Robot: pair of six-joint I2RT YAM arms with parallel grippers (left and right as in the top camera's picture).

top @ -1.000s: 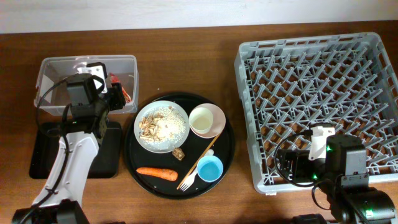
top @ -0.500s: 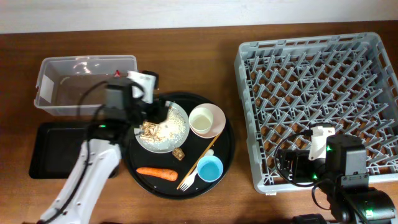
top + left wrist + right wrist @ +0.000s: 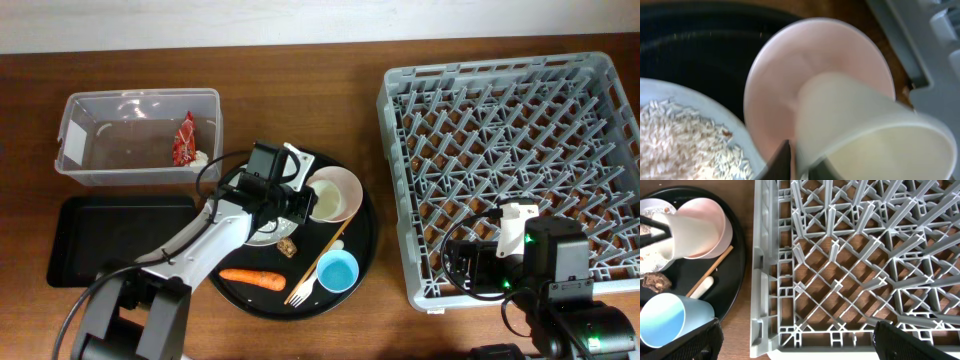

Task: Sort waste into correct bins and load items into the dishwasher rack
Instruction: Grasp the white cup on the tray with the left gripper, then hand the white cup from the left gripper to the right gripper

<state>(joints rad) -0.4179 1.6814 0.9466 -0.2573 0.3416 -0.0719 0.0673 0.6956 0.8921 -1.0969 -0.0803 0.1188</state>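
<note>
Plainly the left gripper (image 3: 801, 164) is clenched on the rim of the white cup (image 3: 860, 130), which still sits in the pink bowl (image 3: 775, 75) on the round tray (image 3: 365, 235). The right gripper (image 3: 802, 345) sits spread wide by the rack (image 3: 500, 140). A one-sided rim pinch could let the cup swing or slip, knocking the bowl or scattering rice from the plate (image 3: 742, 137) just beside. Everything rests on a brown wooden table (image 3: 300, 90) against a pale wall (image 3: 300, 20).
</note>
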